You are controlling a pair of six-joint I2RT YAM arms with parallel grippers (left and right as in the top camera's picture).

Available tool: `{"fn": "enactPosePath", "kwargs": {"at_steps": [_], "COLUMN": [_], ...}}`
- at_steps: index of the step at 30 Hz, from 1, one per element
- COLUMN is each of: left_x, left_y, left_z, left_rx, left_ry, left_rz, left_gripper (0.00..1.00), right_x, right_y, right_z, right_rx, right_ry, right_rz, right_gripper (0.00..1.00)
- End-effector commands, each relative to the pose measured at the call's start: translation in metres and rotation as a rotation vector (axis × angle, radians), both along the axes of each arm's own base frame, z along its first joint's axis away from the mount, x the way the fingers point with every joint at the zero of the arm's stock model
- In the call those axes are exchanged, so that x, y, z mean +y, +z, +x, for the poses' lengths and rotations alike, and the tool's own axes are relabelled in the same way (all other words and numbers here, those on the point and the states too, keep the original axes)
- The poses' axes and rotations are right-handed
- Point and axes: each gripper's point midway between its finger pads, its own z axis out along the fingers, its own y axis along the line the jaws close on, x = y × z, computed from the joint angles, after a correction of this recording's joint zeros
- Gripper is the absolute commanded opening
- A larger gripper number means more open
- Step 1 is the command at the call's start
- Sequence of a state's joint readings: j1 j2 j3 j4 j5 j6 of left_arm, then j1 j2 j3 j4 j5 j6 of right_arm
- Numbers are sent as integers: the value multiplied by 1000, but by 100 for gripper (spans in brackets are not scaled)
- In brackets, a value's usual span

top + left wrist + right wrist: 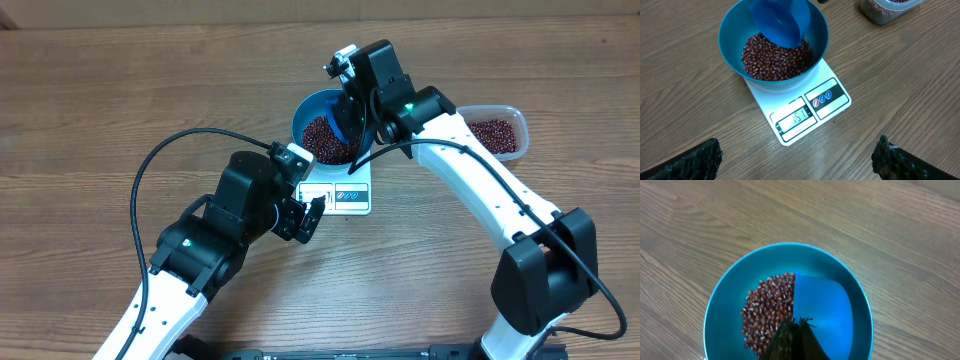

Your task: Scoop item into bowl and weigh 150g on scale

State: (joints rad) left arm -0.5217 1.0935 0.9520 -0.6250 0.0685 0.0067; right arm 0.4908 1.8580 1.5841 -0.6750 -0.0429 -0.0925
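Observation:
The blue bowl stands on the white scale, and a pile of red-brown beans fills its bottom. The scale display reads 151. My right gripper hangs over the bowl, shut on a small blue scoop whose blade dips inside the bowl. In the right wrist view the shut fingertips sit above the scoop, beside the beans in the bowl. My left gripper hangs open in the air off the scale's front-left, nothing between its fingers.
A clear plastic tub with more beans sits at the right of the bowl, seen also in the left wrist view as the tub at the top right. Bare wooden tabletop lies all around.

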Motion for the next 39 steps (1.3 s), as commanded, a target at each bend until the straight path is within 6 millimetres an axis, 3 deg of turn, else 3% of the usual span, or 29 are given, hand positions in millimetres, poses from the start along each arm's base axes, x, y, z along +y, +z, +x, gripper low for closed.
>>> {"fn": "enactPosePath", "kwargs": {"at_steps": [1,17,24,39], "left_x": [-1,-1,-1,-1], "left_y": [9,9,9,9], "left_z": [2,2,2,2], "left_rx": [-21,-21,-21,-21], "left_ry": [-9,-9,-9,-9], "left_rz": [-9,-9,-9,-9], "left_gripper": [100,99,99,100], "right_x": [-3,21,18,19], "right_y": [1,1,22,63], "right_z": [1,-19,-6,-8], "right_rx": [-7,76,35,-36], "right_ry": [0,106,75,91], "right_rz": [-20,98,132,183], "right_gripper": [4,4,4,4]}}
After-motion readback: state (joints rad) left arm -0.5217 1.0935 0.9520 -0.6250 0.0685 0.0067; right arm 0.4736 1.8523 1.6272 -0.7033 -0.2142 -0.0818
